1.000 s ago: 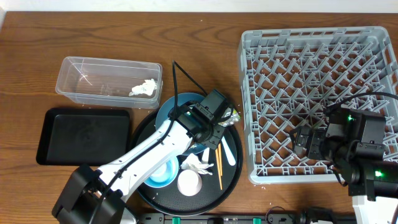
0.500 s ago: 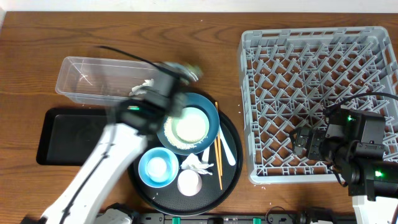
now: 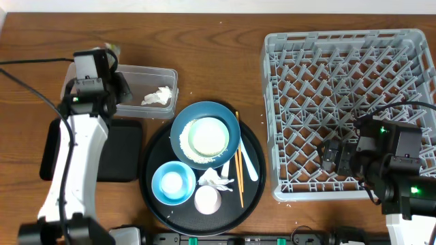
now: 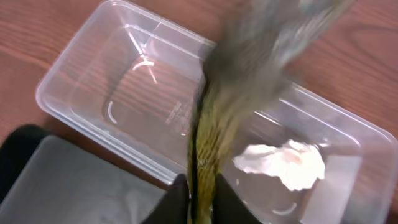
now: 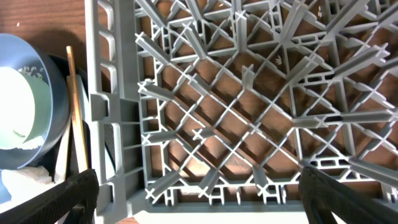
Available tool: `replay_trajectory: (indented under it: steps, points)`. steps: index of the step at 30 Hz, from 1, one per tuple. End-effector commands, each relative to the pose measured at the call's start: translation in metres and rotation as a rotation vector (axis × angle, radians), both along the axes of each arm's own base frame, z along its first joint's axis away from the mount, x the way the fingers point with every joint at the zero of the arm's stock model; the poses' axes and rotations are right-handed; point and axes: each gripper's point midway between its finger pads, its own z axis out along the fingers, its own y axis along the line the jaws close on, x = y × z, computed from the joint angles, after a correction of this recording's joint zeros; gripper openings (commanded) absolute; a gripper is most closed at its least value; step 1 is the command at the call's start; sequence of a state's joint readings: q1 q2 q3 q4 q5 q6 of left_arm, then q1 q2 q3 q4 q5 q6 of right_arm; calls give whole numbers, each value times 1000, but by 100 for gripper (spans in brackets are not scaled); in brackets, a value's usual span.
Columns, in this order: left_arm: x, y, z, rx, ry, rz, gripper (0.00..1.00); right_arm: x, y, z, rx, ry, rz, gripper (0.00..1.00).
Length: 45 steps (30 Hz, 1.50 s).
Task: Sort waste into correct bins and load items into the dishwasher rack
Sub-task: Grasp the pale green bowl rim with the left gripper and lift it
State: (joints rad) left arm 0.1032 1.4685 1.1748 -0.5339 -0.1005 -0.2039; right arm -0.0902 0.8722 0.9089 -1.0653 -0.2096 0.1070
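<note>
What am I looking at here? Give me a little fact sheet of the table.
Left jaws: pinching a snack wrapper over the clear tub
Right jaws: wide open, empty, over the grey rack
In the tub: one crumpled napkin
On the round tray: blue dish, chopsticks, second napkin
Rack: no dishes visible

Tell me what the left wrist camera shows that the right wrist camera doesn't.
Only the left wrist view: the left gripper pinching a blurred snack wrapper over the clear tub, a crumpled napkin inside it, and a corner of the black tray. Only the right wrist view: the dishwasher rack, chopsticks, the dark-blue dish holding the pale-green bowl, and the open right gripper. Both: the wooden table.
</note>
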Motion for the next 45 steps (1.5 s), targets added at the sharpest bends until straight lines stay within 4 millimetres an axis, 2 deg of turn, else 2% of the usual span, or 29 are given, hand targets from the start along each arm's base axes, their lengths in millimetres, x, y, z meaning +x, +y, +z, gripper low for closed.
replay_trajectory:
  steps: [1,4,5,8,12,15,24,28,36,41,43,45]
  points:
    - [7,1,-5,-14,-1,2,29,2,1,8,8,-18,-8,99]
    - [12,2,0,-11,-29,1,49,2,1,7,8,-18,-8,99]
    - [13,1,3,-12,-41,-1,53,2,1,7,8,-18,-8,99]
    - [13,-15,9,-85,-63,-63,55,2,1,8,8,-18,-8,99]
    - [7,-64,15,-265,-68,-227,54,2,1,8,8,-20,-8,99]
    - [-7,-108,11,-366,-9,-348,55,2,1,8,8,-19,-8,99]
    - [-64,-225,-21,-362,224,-648,55,2,0,8,8,-19,-8,99]
    - [-83,-259,-46,-348,327,-654,54,2,0,8,8,-19,-8,99]
    - [-104,-292,-105,-271,488,-674,54,2,0,8,8,-19,-8,99]
    - [-105,-294,-128,-260,536,-664,52,2,0,8,8,-19,-8,99]
    - [-103,-292,-134,-242,543,-655,44,2,0,8,8,-19,-8,99]
    - [-102,-292,-139,-239,549,-655,42,2,0,8,8,-19,-8,99]
